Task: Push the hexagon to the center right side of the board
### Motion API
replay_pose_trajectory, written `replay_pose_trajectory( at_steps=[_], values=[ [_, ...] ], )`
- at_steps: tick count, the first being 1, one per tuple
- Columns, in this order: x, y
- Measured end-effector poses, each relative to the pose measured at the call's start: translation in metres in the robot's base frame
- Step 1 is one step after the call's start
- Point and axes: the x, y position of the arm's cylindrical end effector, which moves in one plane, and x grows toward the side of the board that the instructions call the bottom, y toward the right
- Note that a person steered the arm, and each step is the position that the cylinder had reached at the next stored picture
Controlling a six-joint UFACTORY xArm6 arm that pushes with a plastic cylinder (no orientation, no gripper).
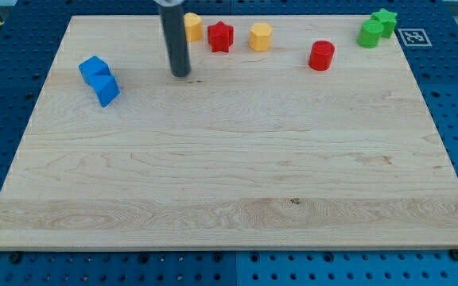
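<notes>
A yellow hexagon (261, 36) sits near the view's top edge of the wooden board (229, 183), a little right of the middle. My tip (180, 74) rests on the board about a hundred pixels to the left of and slightly below the hexagon, not touching any block. A red star (221, 36) lies between the rod and the hexagon. A second yellow block (192, 26) is partly hidden behind the rod.
A red cylinder (321, 56) stands right of the hexagon. Two green blocks (370, 33) (385, 21) touch at the top right corner. Two blue blocks (94, 69) (106, 90) touch at the upper left. A marker tag (413, 36) lies off the board's top right.
</notes>
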Motion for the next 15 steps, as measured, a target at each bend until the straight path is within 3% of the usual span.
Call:
replay_pose_trajectory(
  at_steps=[2,3,4,6,7,9,15],
  values=[
    [0.011,0.001],
    [-0.008,0.0],
    [-0.053,-0.011],
    [-0.077,-0.078],
    [-0.12,-0.089],
    [-0.15,-0.045],
    [-0.101,0.163]
  ],
)
